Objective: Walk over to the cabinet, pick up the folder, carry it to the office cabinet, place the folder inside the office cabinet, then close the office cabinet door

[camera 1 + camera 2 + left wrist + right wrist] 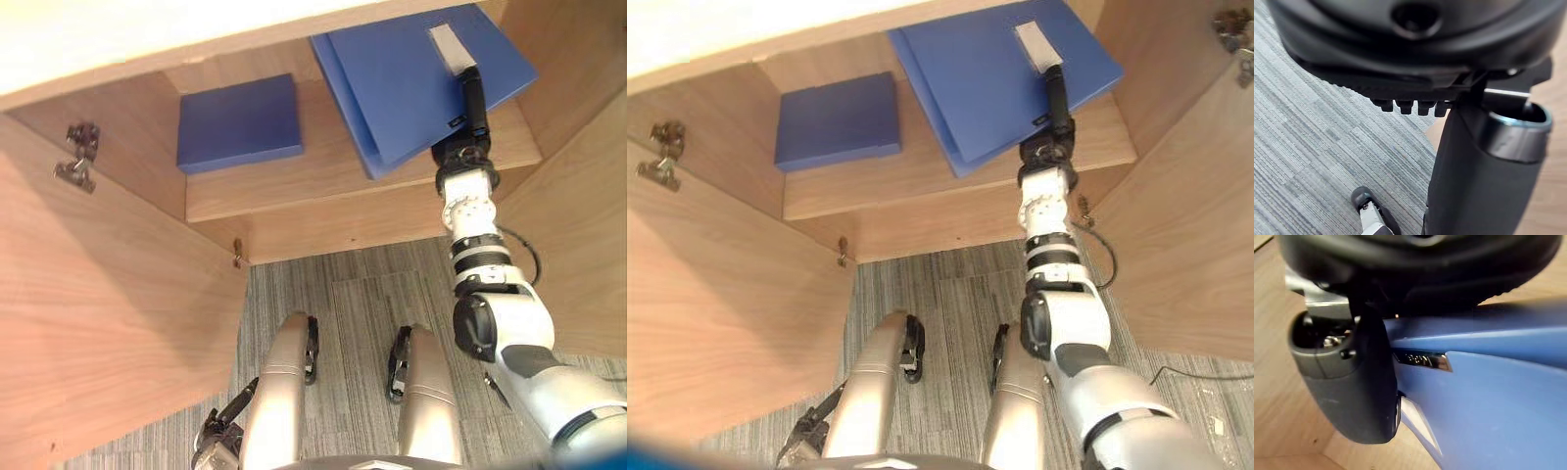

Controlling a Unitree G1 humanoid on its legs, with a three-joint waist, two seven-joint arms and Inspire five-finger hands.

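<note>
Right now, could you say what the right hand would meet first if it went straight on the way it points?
The right hand grips the folder, so both would slide deeper over the shelf; probably the cabinet's back wall comes first, though the top panel hides it.

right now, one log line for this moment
right robot hand: pinching large blue folder on cabinet shelf | small blue folder: left of it | left robot hand: low, idle | cabinet door: open

Two folders: large folder (411, 78), small folder (238, 122). One cabinet (323, 201). Two doors (98, 323).
</note>
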